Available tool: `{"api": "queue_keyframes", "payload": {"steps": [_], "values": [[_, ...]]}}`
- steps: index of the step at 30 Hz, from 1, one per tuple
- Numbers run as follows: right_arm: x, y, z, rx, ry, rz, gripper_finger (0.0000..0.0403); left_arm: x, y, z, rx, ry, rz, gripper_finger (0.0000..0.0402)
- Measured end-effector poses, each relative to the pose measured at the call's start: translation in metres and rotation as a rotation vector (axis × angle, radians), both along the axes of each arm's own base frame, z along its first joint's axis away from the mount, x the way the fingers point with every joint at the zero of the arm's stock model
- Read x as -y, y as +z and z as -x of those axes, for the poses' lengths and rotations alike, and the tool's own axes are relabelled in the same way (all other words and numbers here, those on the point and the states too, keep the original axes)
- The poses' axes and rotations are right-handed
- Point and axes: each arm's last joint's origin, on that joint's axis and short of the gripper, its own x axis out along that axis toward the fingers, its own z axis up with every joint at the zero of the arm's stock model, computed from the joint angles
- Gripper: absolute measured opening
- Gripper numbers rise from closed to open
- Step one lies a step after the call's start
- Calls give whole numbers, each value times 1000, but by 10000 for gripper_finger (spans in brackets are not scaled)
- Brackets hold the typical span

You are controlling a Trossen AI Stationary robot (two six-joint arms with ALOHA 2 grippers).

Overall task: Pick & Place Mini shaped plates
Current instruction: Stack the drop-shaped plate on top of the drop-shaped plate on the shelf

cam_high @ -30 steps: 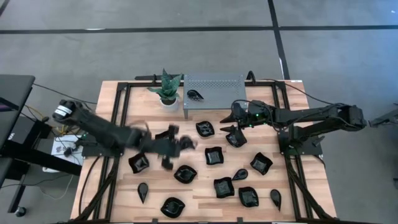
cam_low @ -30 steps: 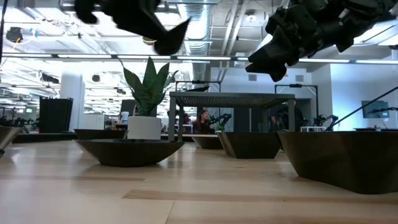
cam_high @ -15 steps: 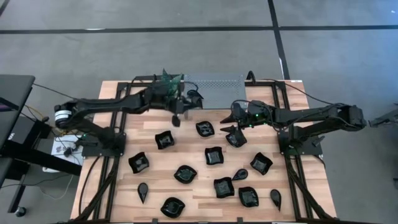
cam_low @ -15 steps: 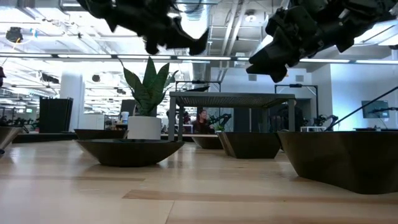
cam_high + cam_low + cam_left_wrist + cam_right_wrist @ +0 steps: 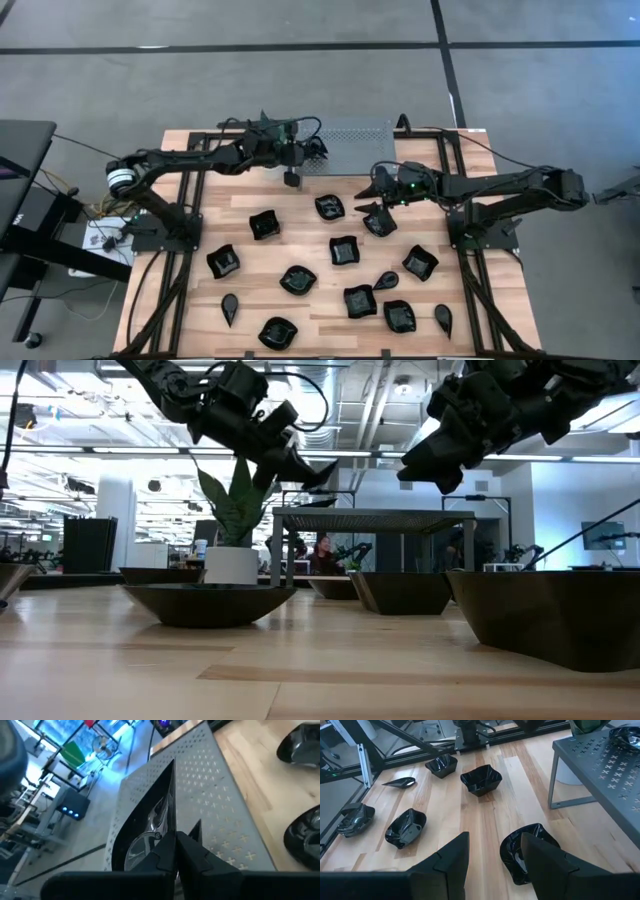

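High view: the left gripper (image 5: 293, 178) hangs at upper centre of the frame beside the grey perforated metal shelf (image 5: 350, 140); its fingers (image 5: 192, 852) are pressed together on a glossy black leaf-shaped mini plate (image 5: 150, 827) held edge-up over the shelf. The right gripper (image 5: 372, 200), fingers spread and empty, hovers right of centre above a black bowl-like mini plate (image 5: 527, 852) on the wooden desk (image 5: 300, 320). No legible writing shows anywhere.

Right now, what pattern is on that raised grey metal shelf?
Small cross-shaped perforations in the raised grey metal shelf, clearest in the right wrist view.
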Motion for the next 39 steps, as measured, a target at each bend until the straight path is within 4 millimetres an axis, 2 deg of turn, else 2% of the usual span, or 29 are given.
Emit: {"api": "queue_keyframes", "payload": {"steps": [11, 27, 31, 39], "values": [[0, -2, 1, -18, 0, -4, 175, -2, -9, -3, -20, 39, 43, 14], [0, -2, 1, -19, 0, -4, 175, 0, -13, -1, -74, 68, 50, 59], [0, -2, 1, -19, 0, -4, 175, 12, -7, -4, -48, 32, 36, 73], [0, -2, 1, -23, 0, -5, 175, 57, 27, -1, 50, -4, -38, 81]]}}
